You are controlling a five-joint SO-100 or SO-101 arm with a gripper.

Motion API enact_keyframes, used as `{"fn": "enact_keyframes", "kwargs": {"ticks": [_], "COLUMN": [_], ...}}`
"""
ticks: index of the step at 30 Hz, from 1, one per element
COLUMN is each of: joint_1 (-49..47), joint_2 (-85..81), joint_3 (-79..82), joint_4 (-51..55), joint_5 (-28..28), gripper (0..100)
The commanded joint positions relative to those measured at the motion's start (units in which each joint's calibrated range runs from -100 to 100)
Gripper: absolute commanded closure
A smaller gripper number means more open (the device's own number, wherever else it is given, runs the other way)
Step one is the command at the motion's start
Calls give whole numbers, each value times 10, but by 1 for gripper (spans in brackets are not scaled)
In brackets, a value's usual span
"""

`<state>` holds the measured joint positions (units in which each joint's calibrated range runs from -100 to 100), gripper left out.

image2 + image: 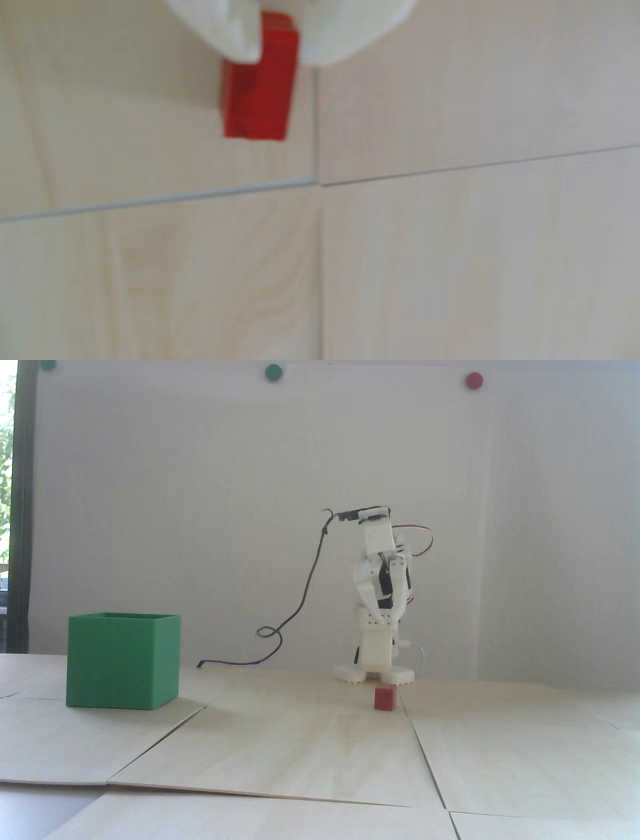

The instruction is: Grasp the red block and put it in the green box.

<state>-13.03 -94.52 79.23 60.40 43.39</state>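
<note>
The gripper (387, 620) hangs above the table, jaws shut and holding nothing. In the wrist view its white fingers (239, 34) frame the red block (258, 100), which sits on the wooden table (310, 750). The green box (122, 660) stands well apart at the fixed view's left

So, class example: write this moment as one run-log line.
phase: approach | gripper: raised, closed, fingertips framing block in wrist view | red block: on table, ungrasped | green box: left in fixed view, apart
</note>
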Motion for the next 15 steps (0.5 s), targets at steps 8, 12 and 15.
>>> {"fn": "enact_keyframes", "kwargs": {"ticks": [8,12,15], "joint_1": [-6,-6,-8], "joint_2": [567,653,683], "joint_3": [-292,-323,-322], "joint_4": [21,28,32], "joint_5": [-50,-53,-53], "gripper": [98,98,98]}}
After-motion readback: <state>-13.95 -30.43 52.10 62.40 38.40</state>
